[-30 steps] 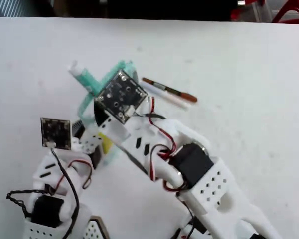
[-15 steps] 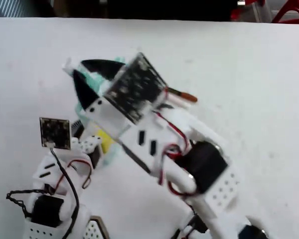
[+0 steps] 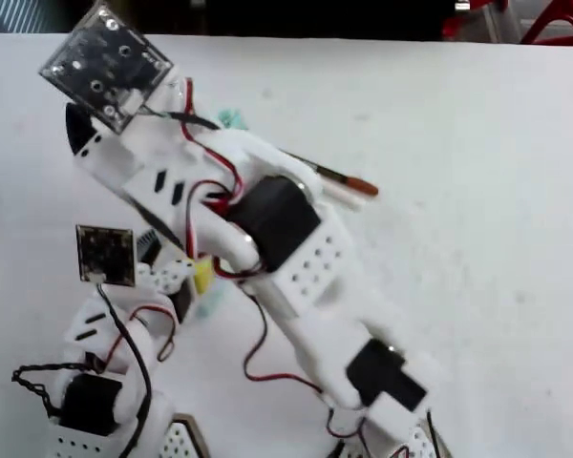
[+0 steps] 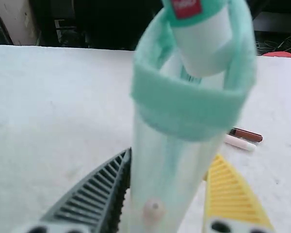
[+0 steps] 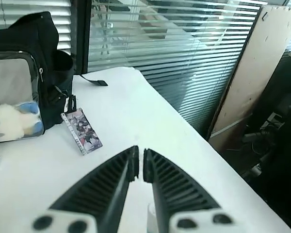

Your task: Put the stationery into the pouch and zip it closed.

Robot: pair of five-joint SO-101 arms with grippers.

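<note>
A see-through mint pouch (image 4: 184, 111) sits low over the table (image 4: 48, 97), pinched between the black and yellow jaws of the left claw (image 4: 173, 155). A white tube (image 4: 203, 43) pokes out of its open mouth. A brown-capped pen (image 4: 246, 135) lies on the table beyond, unpacked. The right claw (image 5: 139, 155), nearly closed and holding nothing, is raised high. Likely risk: the protruding tube slips out or blocks the zip.

Pouch (image 4: 184, 111): one. White tube (image 4: 203, 43): one. Pens: two, namely one brown-capped pen (image 4: 246, 134) and one white pen (image 4: 238, 142). Card (image 5: 81, 131): one. Black bag (image 5: 34, 34): one.
</note>
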